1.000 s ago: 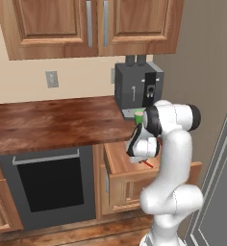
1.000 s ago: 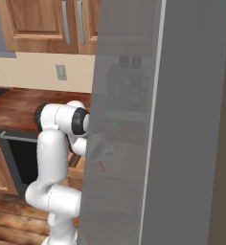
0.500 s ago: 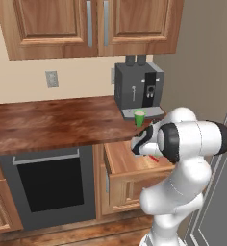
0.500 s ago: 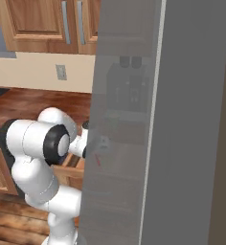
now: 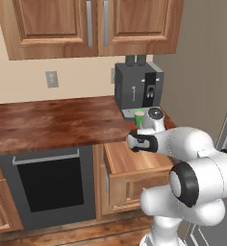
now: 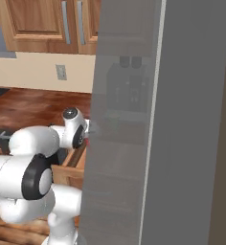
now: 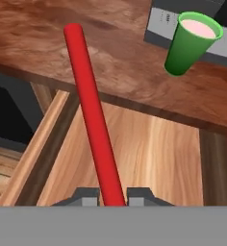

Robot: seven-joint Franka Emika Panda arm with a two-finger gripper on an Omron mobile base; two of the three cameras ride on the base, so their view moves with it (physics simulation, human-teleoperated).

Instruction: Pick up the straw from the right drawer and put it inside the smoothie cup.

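My gripper (image 7: 113,197) is shut on the lower end of the red straw (image 7: 91,115), which slants up and away from the fingers over the counter edge. The hand (image 5: 136,141) hangs above the open right drawer (image 5: 134,166), level with the countertop. A short red tip of the straw (image 5: 131,127) pokes out above the hand. The green smoothie cup (image 5: 139,116) stands upright on the counter in front of the coffee machine's tray, just behind and to the right of the hand. In the hand view the smoothie cup (image 7: 191,42) is at the upper right, apart from the straw, pink inside.
The dark grey coffee machine (image 5: 137,89) stands on the wooden counter (image 5: 53,122) behind the cup. A black oven (image 5: 45,185) sits left of the drawer. A tall grey panel (image 6: 163,124) blocks the right of the right base view. Wall cabinets (image 5: 86,24) hang overhead.
The hand has come up out of the drawer with the straw and now sits at counter level near the cup. The arm's elbow has swung out toward the cameras.
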